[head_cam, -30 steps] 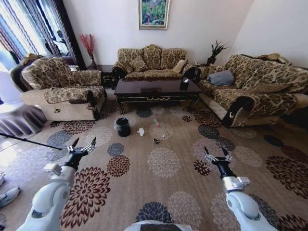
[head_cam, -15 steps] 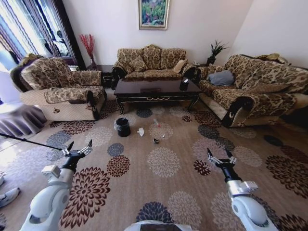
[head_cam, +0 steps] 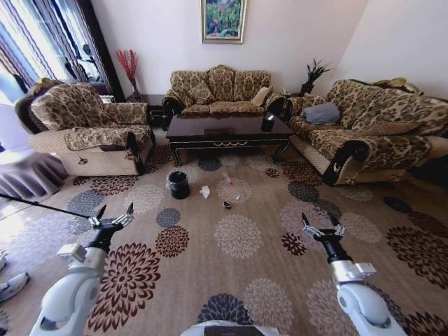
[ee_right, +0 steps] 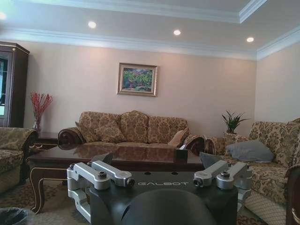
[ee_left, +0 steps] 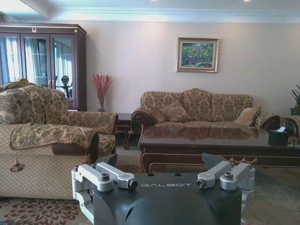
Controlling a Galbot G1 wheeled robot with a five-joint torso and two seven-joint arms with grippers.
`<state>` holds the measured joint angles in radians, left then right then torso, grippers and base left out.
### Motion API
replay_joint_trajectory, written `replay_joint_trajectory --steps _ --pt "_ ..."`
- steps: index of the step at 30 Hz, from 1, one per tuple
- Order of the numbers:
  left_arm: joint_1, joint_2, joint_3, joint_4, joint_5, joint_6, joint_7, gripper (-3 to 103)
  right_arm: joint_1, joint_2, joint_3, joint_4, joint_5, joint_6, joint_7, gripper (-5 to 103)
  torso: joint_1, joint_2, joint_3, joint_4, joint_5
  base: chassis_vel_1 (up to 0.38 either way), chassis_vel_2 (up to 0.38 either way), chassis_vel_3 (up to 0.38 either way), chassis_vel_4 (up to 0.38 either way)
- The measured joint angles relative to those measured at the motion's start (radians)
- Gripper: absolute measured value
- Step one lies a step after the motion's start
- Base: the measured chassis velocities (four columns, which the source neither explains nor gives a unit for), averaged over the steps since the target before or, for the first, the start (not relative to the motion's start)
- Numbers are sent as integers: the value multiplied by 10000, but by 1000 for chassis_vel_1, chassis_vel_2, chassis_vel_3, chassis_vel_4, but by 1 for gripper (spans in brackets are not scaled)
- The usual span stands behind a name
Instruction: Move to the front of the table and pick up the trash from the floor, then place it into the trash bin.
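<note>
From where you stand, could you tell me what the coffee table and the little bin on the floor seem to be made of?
The coffee table looks like dark wood with a glossy lacquer: its top mirrors the sofa behind it, and gold scrollwork runs along the front apron. The bin seems to be black plastic, though that is uncertain; a crinkly, shiny clear liner, probably thin plastic film, folds over its rim.

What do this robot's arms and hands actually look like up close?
Both arms are smooth, rounded white shells ending in a black wrist. The left hand and right hand each carry two thin silver metal fingers with dark tips. Up close, the black wrist housing reads GALBOT in pale letters, flanked by bolted silver finger links.
</note>
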<state>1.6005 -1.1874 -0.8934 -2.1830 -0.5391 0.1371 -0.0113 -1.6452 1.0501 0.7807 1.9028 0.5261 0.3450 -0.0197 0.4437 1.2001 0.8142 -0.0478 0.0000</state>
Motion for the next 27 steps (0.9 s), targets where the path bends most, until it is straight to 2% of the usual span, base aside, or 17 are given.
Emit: replay_joint_trajectory --steps 10,14,27 --pt "128 -33 -32 40 100 -72 2 100 93 31 -140 -29 62 273 -64 100 0 0 0 -1 0 0 0 0 0" --pt "79 -100 7 62 64 49 -174 100 200 61 -151 -131 81 330 -70 100 -23 -54 -29 0 -1 0 0 0 0" --pt "-28 -150 137 162 15 86 -197 100 233 200 -181 -329 164 497 -119 100 -333 -733 -396 -1 0 0 0 0 0"
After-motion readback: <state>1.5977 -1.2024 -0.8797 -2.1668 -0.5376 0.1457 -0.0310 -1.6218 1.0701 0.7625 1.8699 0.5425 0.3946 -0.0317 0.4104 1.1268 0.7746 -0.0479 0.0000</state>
